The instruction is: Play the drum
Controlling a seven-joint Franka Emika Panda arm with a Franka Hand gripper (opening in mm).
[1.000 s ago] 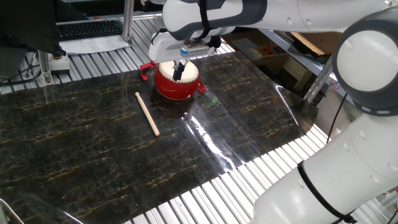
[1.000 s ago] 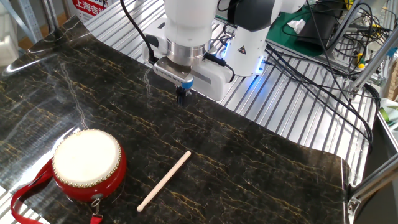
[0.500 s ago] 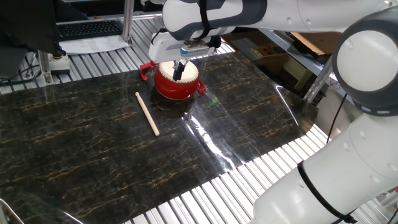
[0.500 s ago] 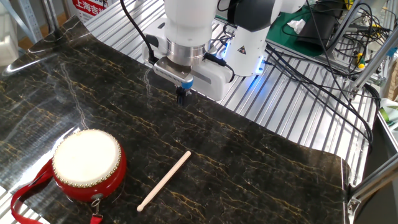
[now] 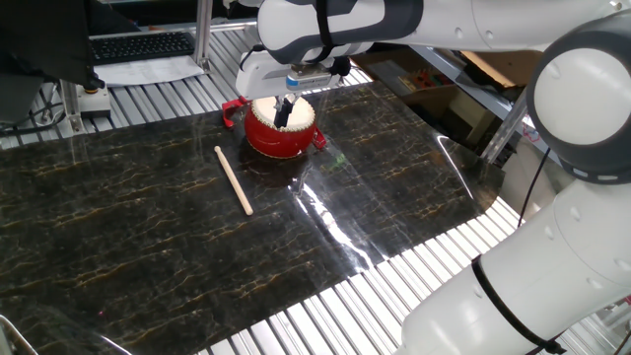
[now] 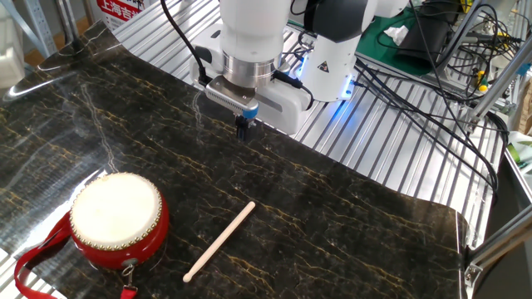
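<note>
The gripper (image 6: 243,129) hangs above the dark marbled sheet (image 6: 349,224) with its 2 short black fingers drawn together and nothing between them, well apart from the drum (image 6: 116,220) in the other fixed view, though in one fixed view it (image 5: 285,112) overlaps the drum (image 5: 281,131) only by line of sight. The drum is a squat round toy with a glossy red body, a flat cream skin facing straight up and a red strap (image 6: 37,262) trailing off 1 side, sitting upright near the sheet's edge. Beside it lies a thin, pale, round wooden stick (image 6: 219,242), flat on the sheet and slanting past the drum without touching.
</note>
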